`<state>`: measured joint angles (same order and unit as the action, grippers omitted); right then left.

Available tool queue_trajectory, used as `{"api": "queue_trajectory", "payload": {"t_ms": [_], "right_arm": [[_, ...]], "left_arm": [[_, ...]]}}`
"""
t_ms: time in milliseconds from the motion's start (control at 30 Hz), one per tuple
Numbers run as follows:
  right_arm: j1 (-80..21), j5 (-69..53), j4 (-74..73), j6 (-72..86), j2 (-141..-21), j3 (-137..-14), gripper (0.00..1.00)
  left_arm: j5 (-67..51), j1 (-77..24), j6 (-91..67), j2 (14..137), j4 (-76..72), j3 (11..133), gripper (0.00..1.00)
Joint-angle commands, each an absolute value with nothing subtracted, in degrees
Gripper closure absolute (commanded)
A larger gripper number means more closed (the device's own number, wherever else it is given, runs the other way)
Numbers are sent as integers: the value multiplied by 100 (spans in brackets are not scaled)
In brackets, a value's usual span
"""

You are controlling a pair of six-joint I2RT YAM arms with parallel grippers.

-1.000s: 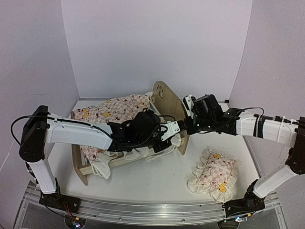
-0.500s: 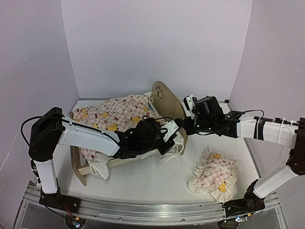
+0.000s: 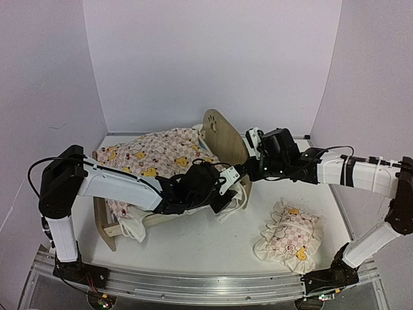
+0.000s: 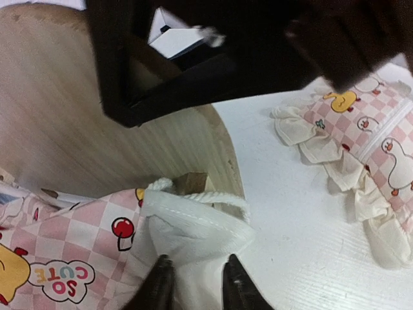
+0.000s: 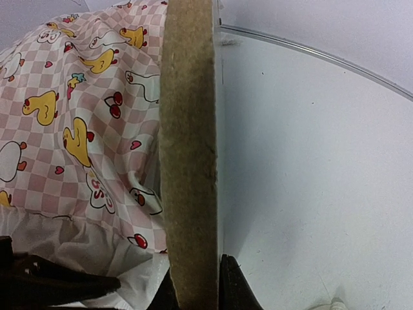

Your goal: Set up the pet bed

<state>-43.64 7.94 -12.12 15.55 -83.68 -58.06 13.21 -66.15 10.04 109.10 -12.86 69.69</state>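
Note:
The pet bed (image 3: 222,132) is a light-wood frame standing at mid-table, with a frilled cartoon-print quilt (image 3: 155,152) spread over it. My right gripper (image 3: 248,169) is shut on the curved upper edge of the headboard (image 5: 187,129), one finger on each face. In the right wrist view that gripper (image 5: 197,284) sits at the bottom of the frame. My left gripper (image 4: 197,284) is at the quilt's white frilled corner (image 4: 193,232), beside the headboard's foot. Its fingers stand apart with the frill lying between them. In the top view the left gripper (image 3: 222,184) is low at the bed's near side.
A small matching frilled pillow (image 3: 287,236) lies on the white table to the right of the bed, also seen in the left wrist view (image 4: 361,135). The low footboard (image 3: 106,232) stands at the near left. White walls enclose the table on three sides.
The left gripper pulled the quilt corner toward the headboard's foot, then its jaws parted. The bed's headboard shifted slightly left. The right gripper kept its hold.

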Motion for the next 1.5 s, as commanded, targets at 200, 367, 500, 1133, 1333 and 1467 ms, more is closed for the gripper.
{"api": "queue_trajectory", "payload": {"t_ms": [200, 367, 500, 1133, 1333, 1467], "right_arm": [[-4451, -393, -337, 2340, -8509, -6364, 100], [-4447, -564, -351, 2370, -8584, -6456, 100], [-4447, -559, -364, 2339, -8572, -6475, 100], [-4438, -699, -457, 2303, -8431, -6496, 100], [-4438, -763, -457, 2319, -8452, -6542, 100], [-4435, -858, -452, 2329, -8456, -6586, 100]], "left_arm": [[1062, -7010, 598, 8868, -698, 6363, 1], [233, -7434, 496, 8702, -2377, 4936, 35], [445, -7508, 636, 9610, -3091, 4847, 60], [2025, -7195, 1119, 11816, -4179, 5562, 29], [2332, -6994, 925, 12162, -4186, 5815, 22], [1933, -6805, 685, 12312, -4075, 5954, 20]]}}
